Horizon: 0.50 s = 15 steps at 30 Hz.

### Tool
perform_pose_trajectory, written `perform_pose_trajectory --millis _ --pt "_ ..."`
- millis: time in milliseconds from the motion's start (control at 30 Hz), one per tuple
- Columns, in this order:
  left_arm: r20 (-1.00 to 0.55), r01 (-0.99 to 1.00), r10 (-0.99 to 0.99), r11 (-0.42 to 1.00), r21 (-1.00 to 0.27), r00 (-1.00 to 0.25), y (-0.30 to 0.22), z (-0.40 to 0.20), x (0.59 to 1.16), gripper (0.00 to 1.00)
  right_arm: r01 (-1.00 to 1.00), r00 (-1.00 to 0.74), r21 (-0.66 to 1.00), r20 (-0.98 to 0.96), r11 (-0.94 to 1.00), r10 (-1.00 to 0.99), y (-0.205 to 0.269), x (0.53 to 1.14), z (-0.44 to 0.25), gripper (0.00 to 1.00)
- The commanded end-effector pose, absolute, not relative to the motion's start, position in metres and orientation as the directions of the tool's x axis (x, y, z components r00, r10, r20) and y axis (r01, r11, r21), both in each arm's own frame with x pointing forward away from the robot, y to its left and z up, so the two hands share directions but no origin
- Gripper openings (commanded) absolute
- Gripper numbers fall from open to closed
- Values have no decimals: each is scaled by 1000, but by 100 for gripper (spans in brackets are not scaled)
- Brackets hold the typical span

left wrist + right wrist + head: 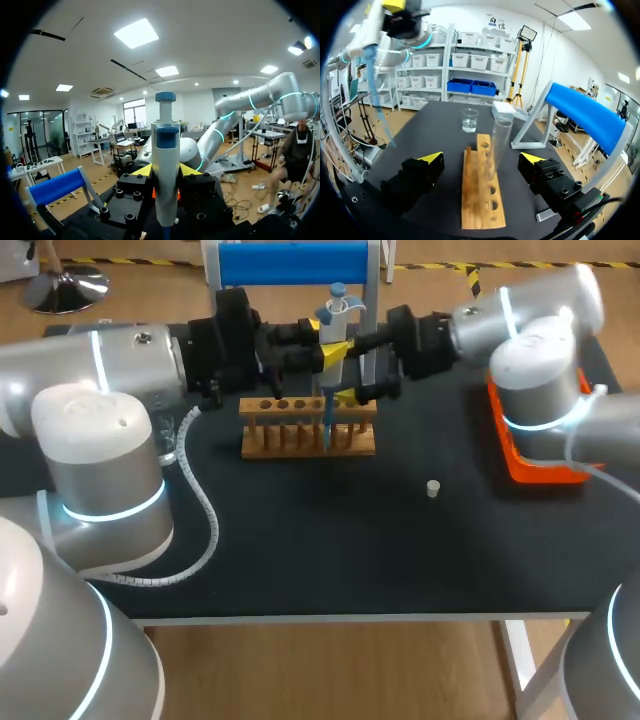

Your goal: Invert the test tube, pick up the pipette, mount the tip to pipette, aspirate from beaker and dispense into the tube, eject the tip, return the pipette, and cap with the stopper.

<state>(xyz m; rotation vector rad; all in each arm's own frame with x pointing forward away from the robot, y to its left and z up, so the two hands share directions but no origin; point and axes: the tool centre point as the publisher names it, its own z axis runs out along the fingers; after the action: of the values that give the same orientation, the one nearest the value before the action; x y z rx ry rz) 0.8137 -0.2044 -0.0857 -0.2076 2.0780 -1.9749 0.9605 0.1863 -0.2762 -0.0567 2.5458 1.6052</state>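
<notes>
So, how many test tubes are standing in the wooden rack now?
1. A clear test tube stands in one hole of the wooden rack, ahead of the open right claw. The other visible holes look empty.

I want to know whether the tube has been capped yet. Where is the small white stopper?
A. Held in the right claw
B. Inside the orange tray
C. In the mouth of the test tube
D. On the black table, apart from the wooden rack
D: the stopper sits alone on the black table, off to the side of the wooden rack and touching nothing else.
</notes>
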Motion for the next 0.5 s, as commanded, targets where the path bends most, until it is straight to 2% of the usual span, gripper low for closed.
perform_pose_trajectory --millis 33,500 --pt "-94 81 -285 59 -995 -954 -204 -86 813 0 -107 -989 913 -138 394 50 137 928 -249 100" --pt "-94 81 -285 59 -995 -954 -204 -86 813 0 -67 -996 972 -78 226 41 109 875 -202 100"
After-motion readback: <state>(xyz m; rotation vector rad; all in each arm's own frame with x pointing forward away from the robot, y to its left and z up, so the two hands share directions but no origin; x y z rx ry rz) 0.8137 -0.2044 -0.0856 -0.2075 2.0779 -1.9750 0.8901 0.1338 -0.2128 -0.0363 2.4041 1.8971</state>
